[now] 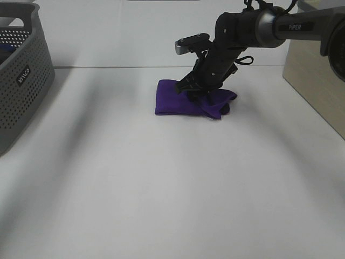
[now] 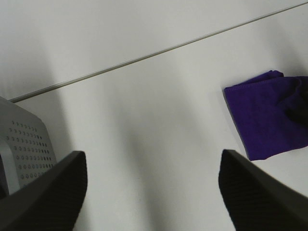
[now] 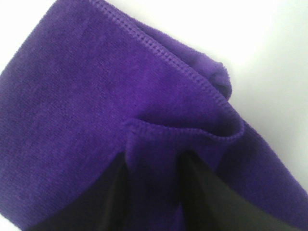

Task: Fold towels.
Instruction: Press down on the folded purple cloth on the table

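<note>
The purple towel (image 1: pixel 180 98) lies folded into a small block near the far edge of the white table (image 1: pixel 161 189), a little right of the middle, with its right end bunched and untidy. The right gripper (image 1: pixel 197 91) is down on that bunched end. The right wrist view shows its two dark fingers (image 3: pixel 111 192) nearly closed, with a pleat of stitched hem pinched between them. To fold well here, it likely needs to lift just clear of the layer below, carry the loose end flat toward the towel's left edge, and let go only once the hems line up. Dragging would probably shift the whole block. The left gripper (image 2: pixel 151 192) hangs over bare table near the left edge, beside the grey basket (image 1: pixel 21 81), its jaws spread wide and holding nothing. The right arm (image 1: pixel 299 27) reads "PiPER"; the basket's black label is too small to read with certainty.
</note>
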Controlling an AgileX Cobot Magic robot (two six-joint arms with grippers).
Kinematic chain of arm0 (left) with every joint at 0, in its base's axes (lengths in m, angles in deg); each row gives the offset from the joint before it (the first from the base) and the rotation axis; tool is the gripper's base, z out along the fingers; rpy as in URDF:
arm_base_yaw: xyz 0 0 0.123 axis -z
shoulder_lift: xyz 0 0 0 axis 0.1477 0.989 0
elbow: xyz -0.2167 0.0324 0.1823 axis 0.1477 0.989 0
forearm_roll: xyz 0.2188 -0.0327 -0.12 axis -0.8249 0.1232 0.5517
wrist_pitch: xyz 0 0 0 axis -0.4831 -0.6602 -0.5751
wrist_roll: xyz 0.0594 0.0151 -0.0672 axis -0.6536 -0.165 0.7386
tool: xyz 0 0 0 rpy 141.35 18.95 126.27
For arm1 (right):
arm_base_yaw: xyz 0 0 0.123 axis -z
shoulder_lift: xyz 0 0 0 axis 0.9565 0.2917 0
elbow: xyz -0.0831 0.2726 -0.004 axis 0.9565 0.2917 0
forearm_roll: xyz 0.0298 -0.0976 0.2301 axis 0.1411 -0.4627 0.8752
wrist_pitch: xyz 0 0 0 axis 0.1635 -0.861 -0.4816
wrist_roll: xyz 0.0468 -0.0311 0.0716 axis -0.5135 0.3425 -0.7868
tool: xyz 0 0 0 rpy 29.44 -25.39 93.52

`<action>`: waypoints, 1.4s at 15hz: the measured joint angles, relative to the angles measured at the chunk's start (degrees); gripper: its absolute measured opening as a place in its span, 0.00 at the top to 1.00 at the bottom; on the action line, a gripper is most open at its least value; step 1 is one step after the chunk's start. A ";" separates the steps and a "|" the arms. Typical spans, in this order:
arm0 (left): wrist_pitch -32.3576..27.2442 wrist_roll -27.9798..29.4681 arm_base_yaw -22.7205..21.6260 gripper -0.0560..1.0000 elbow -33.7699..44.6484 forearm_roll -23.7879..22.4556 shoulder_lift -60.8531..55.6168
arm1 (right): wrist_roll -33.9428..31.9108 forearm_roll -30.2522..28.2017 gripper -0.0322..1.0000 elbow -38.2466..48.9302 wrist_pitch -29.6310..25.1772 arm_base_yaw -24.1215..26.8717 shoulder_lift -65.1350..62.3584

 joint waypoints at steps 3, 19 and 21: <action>0.00 0.00 0.00 0.29 0.00 0.00 0.00 | 0.00 -1.60 0.93 0.00 -0.63 0.00 -0.23; -0.06 0.00 0.00 0.29 0.00 1.15 0.00 | -5.73 -11.29 0.50 0.00 -2.23 4.98 -3.55; -0.06 0.00 0.00 0.29 0.00 1.15 0.00 | -7.73 -11.86 0.50 0.00 -2.69 7.68 -3.61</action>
